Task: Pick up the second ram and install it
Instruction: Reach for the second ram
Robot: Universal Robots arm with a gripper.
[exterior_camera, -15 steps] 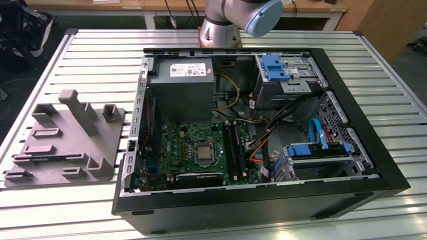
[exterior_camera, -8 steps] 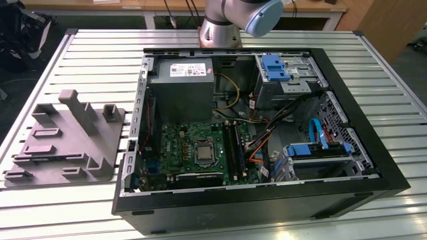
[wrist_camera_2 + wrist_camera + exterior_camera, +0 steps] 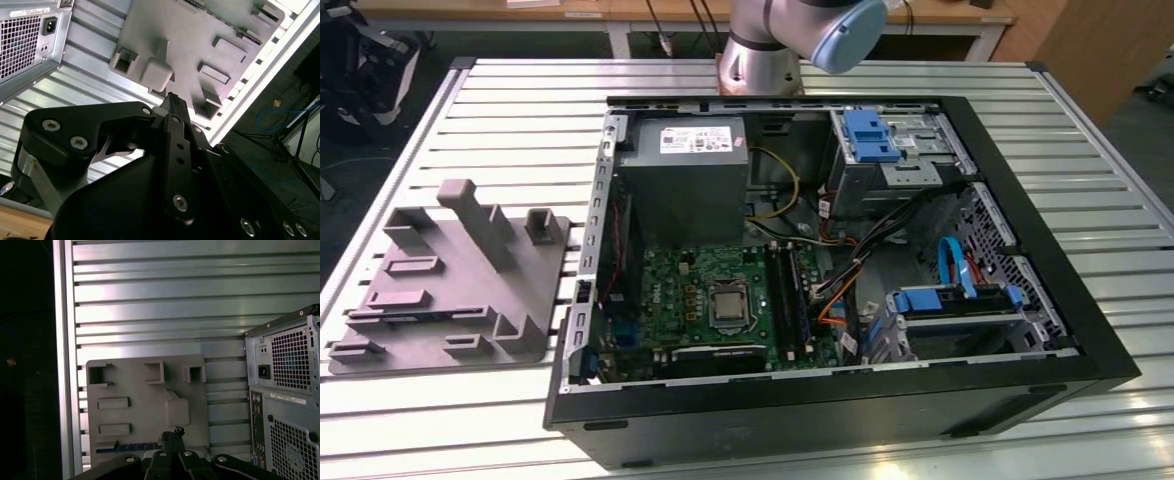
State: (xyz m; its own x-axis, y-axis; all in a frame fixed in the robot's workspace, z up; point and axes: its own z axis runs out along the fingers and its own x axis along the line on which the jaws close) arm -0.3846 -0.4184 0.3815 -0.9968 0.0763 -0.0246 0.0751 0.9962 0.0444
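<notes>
Step in hand, as I read it: the reach for the pick. The gripper point(image 3: 172, 436) hangs high over one edge of the grey holder block point(image 3: 140, 412). In both wrist views its fingers are pressed together w/ nothing between them. The second ram point(image 3: 132, 446) looks to be the thin dark strip w/ a bluish edge, sitting in a holder slot just beside the fingertips in the first wrist view. It's seen edge-on, so not 100% sure.

To do this well, imo:
- spread the fingers before the descent
- line the pads up w/ the stick's flat faces
- take it mid-length so it doesn't tip
- come straight down, since the upright posts point(image 3: 464, 200) stand near
- squeeze lightly, as a thin board prob. flexes

Materials etc.:
- Holder: matte grey plastic, blocky, w/ rectangular pockets and one rounded boss.
- Tabletop point(image 3: 520, 110): ribbed aluminium slats, shiny, lots of glare.
- PC case point(image 3: 854, 410): black sheet metal, lying open on its side, w/ a perforated grille at the rear.
- Motherboard point(image 3: 707, 290): green, inside the case, w/ long narrow slots. Can't tell from the exterior view whether they're filled.
- Gripper: hard black links, bolted.
</notes>
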